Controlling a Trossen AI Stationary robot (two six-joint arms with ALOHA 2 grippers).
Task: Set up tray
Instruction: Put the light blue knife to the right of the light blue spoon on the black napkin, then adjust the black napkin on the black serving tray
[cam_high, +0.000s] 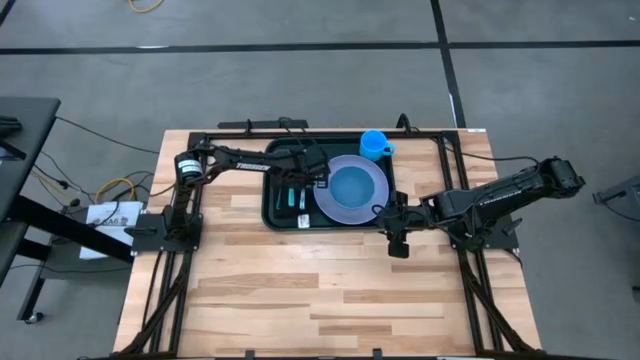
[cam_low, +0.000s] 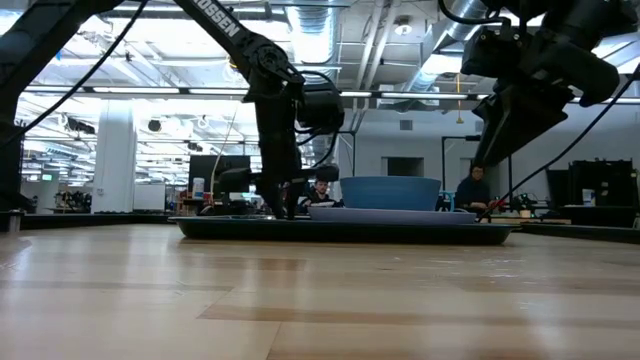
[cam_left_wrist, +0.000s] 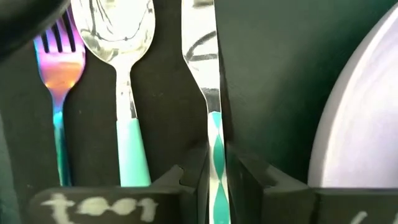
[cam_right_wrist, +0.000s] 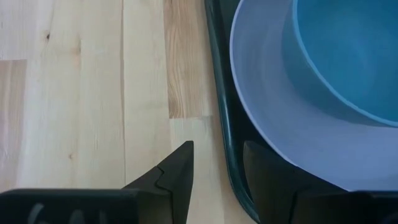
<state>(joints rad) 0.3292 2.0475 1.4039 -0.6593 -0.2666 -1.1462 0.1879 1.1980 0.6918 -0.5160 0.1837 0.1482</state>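
The tray (cam_high: 272, 205) lies at the far middle of the wooden table (cam_high: 300, 290), dark green with a raised rim. On it sits one lavender plate (cam_high: 345, 210) carrying one blue bowl (cam_high: 352, 186), and beside the plate lie three pieces of cutlery: a fork (cam_left_wrist: 57, 68), a spoon (cam_left_wrist: 124, 37) and a knife (cam_left_wrist: 208, 74) (in the high view they blur into teal streaks under the arm). One blue cup (cam_high: 374, 145) stands at the tray's far right corner; whether it is on the tray or just off it is hard to tell.

The left gripper (cam_left_wrist: 217, 180) hangs over the cutlery, its jaws narrowly parted with the knife's patterned handle between them; actual contact cannot be made out. The right gripper (cam_right_wrist: 217, 165) hovers at the tray's near right edge, jaws moderately apart and well above the rim. The plate is cut off in both wrist views.
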